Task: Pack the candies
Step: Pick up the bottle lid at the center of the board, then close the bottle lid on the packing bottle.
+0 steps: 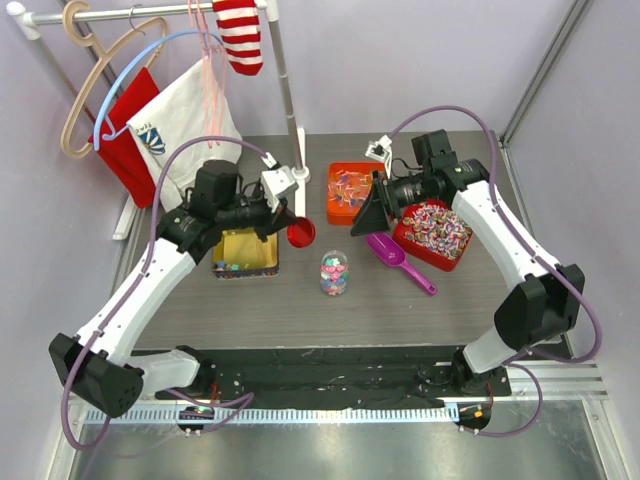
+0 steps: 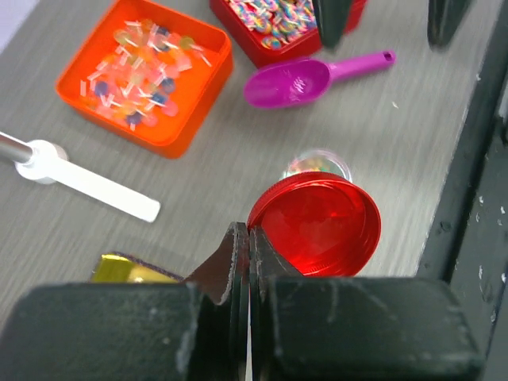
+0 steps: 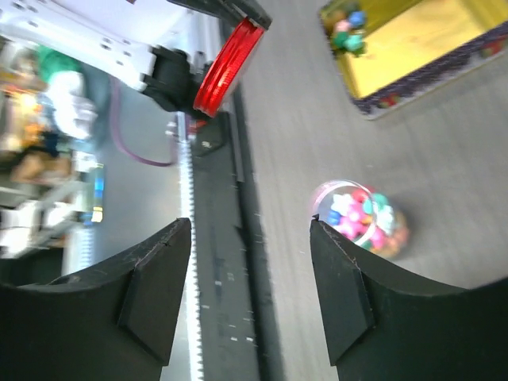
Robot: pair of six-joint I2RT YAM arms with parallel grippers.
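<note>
The candies (image 1: pixel 333 270), tiny pastel pebbles, fill a small clear jar (image 1: pixel 333 274) standing open mid-table; they also show in the right wrist view (image 3: pixel 361 216). A few more lie in a corner of the yellow tin (image 1: pixel 244 252) (image 3: pixel 346 24). My left gripper (image 1: pixel 285 222) (image 2: pixel 250 236) is shut on the rim of the red jar lid (image 1: pixel 300 234) (image 2: pixel 317 226), held above the table left of the jar. My right gripper (image 1: pixel 377 208) (image 3: pixel 250 228) is open and empty, up between the orange and red tins, behind the jar.
The orange tin (image 1: pixel 354 192) of wrapped sweets is at the back. The red tin (image 1: pixel 434 232) of striped sweets is at the right. A purple scoop (image 1: pixel 398 260) lies beside the red tin. A clothes rack's pole (image 1: pixel 287 90) and white base (image 2: pixel 87 181) stand at the back left.
</note>
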